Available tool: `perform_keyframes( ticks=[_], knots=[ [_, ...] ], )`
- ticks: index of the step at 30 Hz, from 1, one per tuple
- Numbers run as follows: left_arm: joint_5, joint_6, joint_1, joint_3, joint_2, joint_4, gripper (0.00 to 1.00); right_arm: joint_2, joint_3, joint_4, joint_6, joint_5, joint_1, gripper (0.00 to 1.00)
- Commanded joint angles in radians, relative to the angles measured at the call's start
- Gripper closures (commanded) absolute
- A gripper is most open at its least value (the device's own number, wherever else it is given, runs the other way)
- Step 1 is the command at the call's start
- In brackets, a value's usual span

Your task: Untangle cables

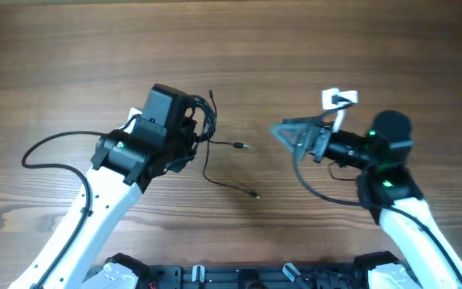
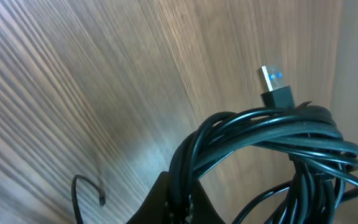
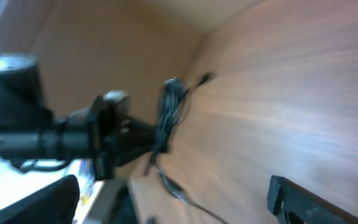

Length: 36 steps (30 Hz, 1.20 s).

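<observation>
Left gripper (image 1: 194, 133) is clamped on the cable bundle (image 1: 205, 119), pinching it at the near edge of the coil. The L wrist cam shows the dark fingertips (image 2: 174, 200) closed w/ black strands squeezed between them. Bundle (image 2: 272, 137) is lifted off the wood, several loops bunched together, and a USB plug (image 2: 272, 83) pokes up out of the top w/ its metal tip pointing away. From the coil two thin loose ends trail down onto the table (image 1: 311, 48): one runs right to a small plug (image 1: 242, 146), the other curls toward the robot and ends at a second tip (image 1: 253, 195). They lie apart, not crossing each other. Right gripper (image 1: 282, 129) sits to the right of those ends, aimed at the bundle but well clear of it, touching no cable. Its jaws are spread wide; the R wrist cam is blurred but shows a finger (image 3: 303, 200) on each side at the frame's bottom edge. That blurred view does catch the bundle (image 3: 166, 118) hanging from the left arm (image 3: 48, 140). White tag (image 1: 339, 98) is on the right gripper.
</observation>
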Motion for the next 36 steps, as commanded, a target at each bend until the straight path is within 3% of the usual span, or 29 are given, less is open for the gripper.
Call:
perform_keyframes(
  ticks=[1,6,10,18,22,29,36],
  knots=[
    [0.005,-0.034,-0.038,0.002,0.002,0.003,0.96,0.105,0.012,0.124,0.084,0.019,0.167,0.01],
    [0.005,-0.034,-0.072,0.002,0.002,0.007,0.96,0.172,0.012,0.131,0.058,0.28,0.337,0.02],
    [0.004,-0.137,-0.1,0.002,0.003,0.007,0.96,0.174,0.012,0.13,0.112,0.456,0.428,0.09],
    [0.01,-0.241,-0.127,0.002,0.013,0.037,0.96,0.182,0.012,0.114,0.214,0.598,0.55,0.31],
    [0.038,-0.311,-0.127,0.002,0.012,0.037,0.96,0.211,0.012,0.11,0.216,0.676,0.562,0.32],
    [0.1,-0.401,-0.127,0.002,0.012,0.041,0.95,0.211,0.012,0.139,0.24,0.653,0.564,0.31],
    [0.101,-0.401,-0.127,0.002,0.018,0.069,0.96,0.213,0.011,0.139,0.261,0.552,0.565,0.33]
  ],
)
